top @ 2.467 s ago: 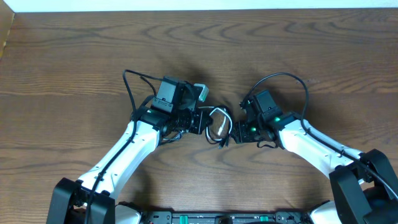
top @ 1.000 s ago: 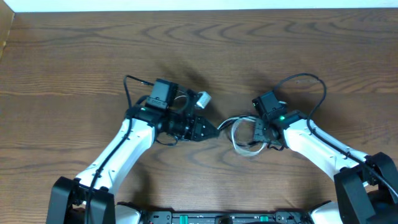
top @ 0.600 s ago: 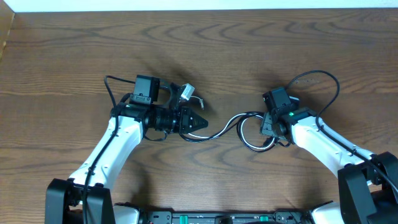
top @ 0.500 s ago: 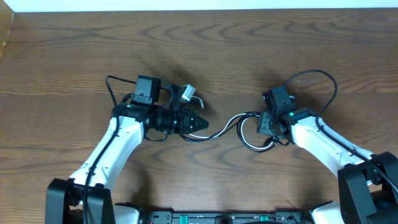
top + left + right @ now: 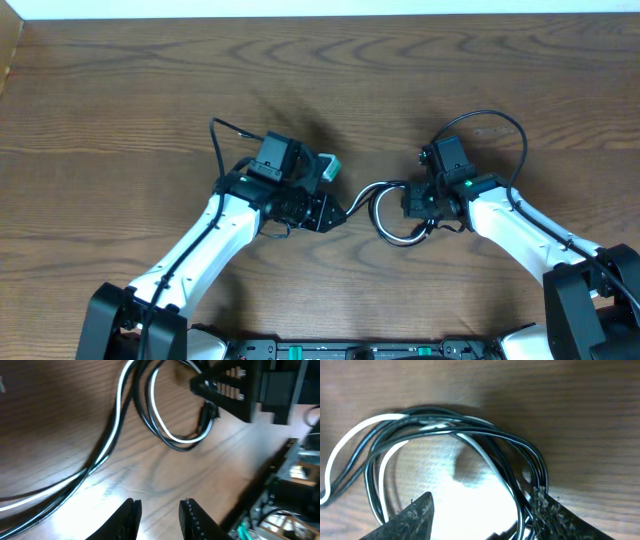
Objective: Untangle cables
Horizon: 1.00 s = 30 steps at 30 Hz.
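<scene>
Overhead view first: where do the cables (image 5: 378, 215) sit, and why are both arms crowded in on them?

— Middle of the frame, on the wooden table (image 5: 120, 90). They form one loose loop with a tail running off to the left. The left gripper (image 5: 338, 212) points its tip at that tail, and the right gripper (image 5: 412, 203) sits over the right side of the loop. My guess is that each arm takes one end, so the cords can be drawn apart.

— Is either one actually gripping?

— The left wrist view shows two fingers (image 5: 131, 517) at the bottom edge with a narrow gap and only bare wood between them. The cords lie above and to the left, so that gripper is empty. The right wrist view shows jaws set wide, straddling the loop. Several black cords (image 5: 485, 430) run close against the right-hand finger, with table showing through the middle, and I see no clamp on them.

— So the tangle isn't undone?

— I'd judge not. The white cord (image 5: 117, 420) and the black ones cross over each other round the same loop.

— Any brands or labels?

— None I can read. There's a small green light (image 5: 463, 183) on the right arm, and the plug ends are too blurred to show print.
</scene>
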### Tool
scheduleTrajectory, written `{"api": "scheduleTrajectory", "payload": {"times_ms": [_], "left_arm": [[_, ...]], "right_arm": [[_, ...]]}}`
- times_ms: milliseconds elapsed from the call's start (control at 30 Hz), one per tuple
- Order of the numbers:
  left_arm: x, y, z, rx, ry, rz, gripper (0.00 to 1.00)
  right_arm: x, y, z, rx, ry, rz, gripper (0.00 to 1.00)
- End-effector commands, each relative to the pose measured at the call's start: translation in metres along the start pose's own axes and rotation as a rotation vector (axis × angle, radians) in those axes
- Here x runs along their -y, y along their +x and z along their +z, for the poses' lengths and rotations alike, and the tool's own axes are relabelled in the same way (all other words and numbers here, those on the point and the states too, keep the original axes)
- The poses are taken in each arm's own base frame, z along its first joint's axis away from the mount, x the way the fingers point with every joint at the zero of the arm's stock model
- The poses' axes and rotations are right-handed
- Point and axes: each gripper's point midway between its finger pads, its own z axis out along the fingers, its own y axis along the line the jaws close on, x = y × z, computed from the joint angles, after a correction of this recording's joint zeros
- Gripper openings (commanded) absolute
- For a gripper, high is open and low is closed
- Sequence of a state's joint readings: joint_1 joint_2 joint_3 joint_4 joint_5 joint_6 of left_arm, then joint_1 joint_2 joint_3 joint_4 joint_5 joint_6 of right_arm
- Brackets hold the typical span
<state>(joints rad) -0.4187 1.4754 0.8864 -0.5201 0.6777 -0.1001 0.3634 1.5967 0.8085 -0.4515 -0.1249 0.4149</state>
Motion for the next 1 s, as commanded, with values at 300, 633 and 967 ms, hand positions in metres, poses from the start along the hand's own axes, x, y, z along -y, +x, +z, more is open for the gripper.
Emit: {"api": "scheduleTrajectory", "payload": {"times_ms": [300, 633, 967], "left_arm": [[-0.006, -0.014, 0.027, 0.026, -0.058, 0.048, 0.52], [-0.006, -0.017, 0.069, 0.005, -0.036, 0.108, 0.54], [-0.028, -0.010, 0.095, -0.024, -0.157, 0.124, 0.54]], "right_arm": [[0.009, 0.007, -0.001, -0.031, 0.030, 0.002, 0.55], [0.020, -0.007, -0.012, 0.000, 0.029, 0.052, 0.56], [0.017, -0.004, -0.012, -0.012, 0.010, 0.052, 0.56]]}}
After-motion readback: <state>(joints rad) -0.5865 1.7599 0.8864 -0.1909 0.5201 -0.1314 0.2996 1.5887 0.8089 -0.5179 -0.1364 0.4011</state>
